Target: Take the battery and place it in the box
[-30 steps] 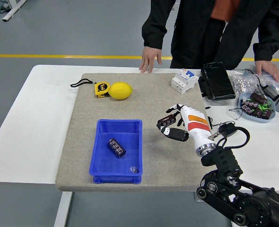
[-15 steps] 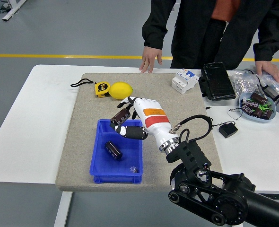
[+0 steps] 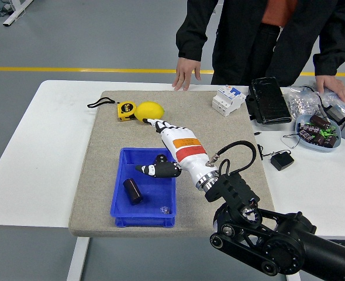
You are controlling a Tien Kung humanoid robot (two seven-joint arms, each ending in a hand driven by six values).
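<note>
White bench (image 3: 38,152) carries a tan mat (image 3: 102,175). My right arm reaches in from the lower right, and the right hand (image 3: 168,150) hangs over the blue box's (image 3: 118,212) right rim, fingers spread, holding nothing. A dark battery (image 3: 133,191) lies inside the box near its middle, and a second one sits under the hand's thumb. Yellow lemon (image 3: 149,109) and tape measure (image 3: 126,110) sit behind. A person's hands rest on the far edge.
</note>
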